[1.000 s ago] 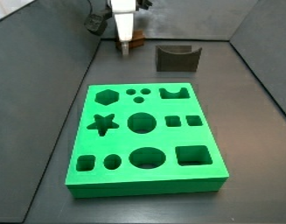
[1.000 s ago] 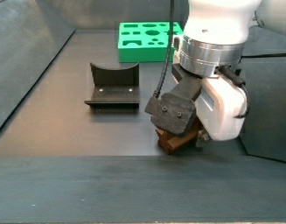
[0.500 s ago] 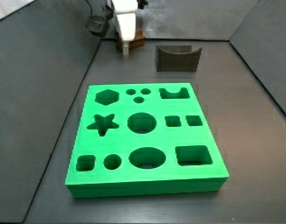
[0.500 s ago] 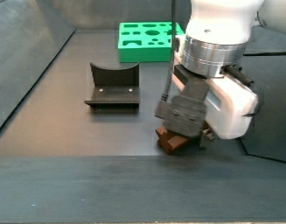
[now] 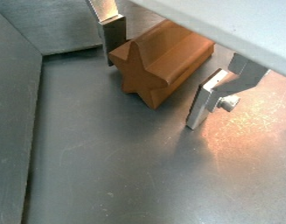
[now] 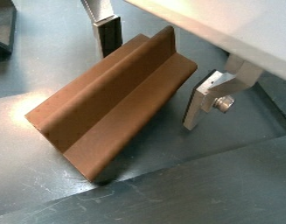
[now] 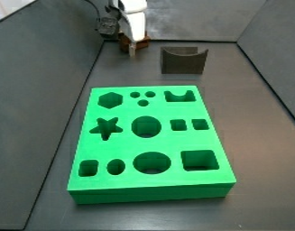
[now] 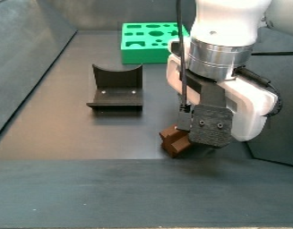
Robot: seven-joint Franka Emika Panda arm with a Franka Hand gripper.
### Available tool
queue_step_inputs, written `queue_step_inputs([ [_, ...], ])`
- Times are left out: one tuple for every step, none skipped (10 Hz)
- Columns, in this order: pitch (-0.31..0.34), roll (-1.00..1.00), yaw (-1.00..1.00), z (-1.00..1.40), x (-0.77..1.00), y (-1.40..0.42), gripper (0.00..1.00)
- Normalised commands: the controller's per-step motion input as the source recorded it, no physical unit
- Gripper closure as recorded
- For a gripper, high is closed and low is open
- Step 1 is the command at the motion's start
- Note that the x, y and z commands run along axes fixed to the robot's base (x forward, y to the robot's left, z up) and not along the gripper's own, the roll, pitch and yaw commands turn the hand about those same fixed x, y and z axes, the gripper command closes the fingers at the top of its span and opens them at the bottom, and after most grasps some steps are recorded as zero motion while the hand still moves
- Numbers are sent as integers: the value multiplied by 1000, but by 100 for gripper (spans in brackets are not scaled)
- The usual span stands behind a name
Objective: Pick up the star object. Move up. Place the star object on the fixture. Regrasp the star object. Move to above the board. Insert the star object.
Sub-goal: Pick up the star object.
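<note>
Gripper low over the star, plates either side of it.

The gripper [image 5: 159, 68] straddles the brown star [image 5: 160, 59] lying on the floor, fingers [image 6: 208, 99] spread with a gap showing, not clamped. The fixture [image 8: 115, 87] sits apart to the left, the green board [image 8: 152, 41] far behind.

One star object [image 8: 175, 140], one board [image 7: 150, 143], one fixture [image 8: 115, 87], one gripper [image 5: 162, 67].
</note>
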Motion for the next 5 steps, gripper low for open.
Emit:
queue_step_inputs([
  [57, 0, 126, 0, 240, 203, 0],
  [0, -27, 109, -57, 94, 320, 0],
  [0, 0, 0, 0, 0, 0, 0],
  [0, 0, 0, 0, 0, 0, 100],
  [0, 0, 0, 0, 0, 0, 100],
])
